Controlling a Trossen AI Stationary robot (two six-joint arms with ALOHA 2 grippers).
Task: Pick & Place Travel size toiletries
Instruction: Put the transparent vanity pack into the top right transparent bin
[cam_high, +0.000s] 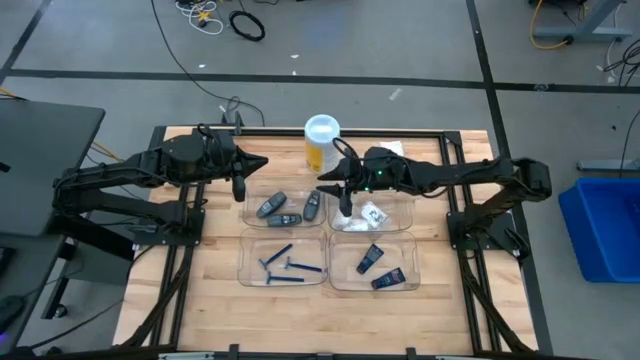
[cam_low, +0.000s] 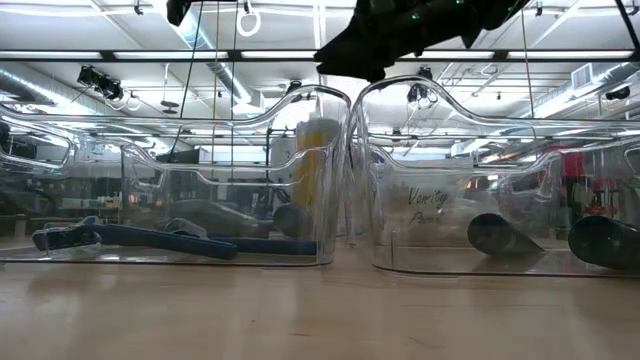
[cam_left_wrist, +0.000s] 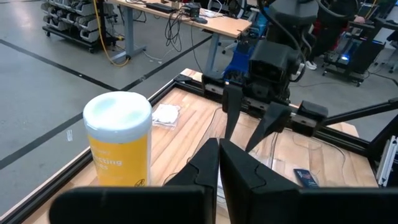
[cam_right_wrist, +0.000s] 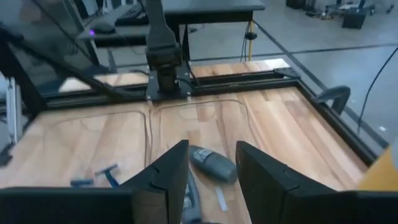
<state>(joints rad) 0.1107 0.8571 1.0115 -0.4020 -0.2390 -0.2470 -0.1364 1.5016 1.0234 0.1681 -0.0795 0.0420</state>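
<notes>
I've got the right gripper (cam_right_wrist: 208, 171) hanging over the clear plastic rectangular tray (cam_high: 252, 212), fingers partly spread with nothing in them, and a grey oval stick (cam_right_wrist: 212, 164) lying just beyond the gap between the tips. I'd call this the retreat after the sorting. Next I need to draw back to the right and leave the stick where it lies. My left gripper (cam_left_wrist: 219, 163) waits pinched shut, empty, just beside the tray.
</notes>
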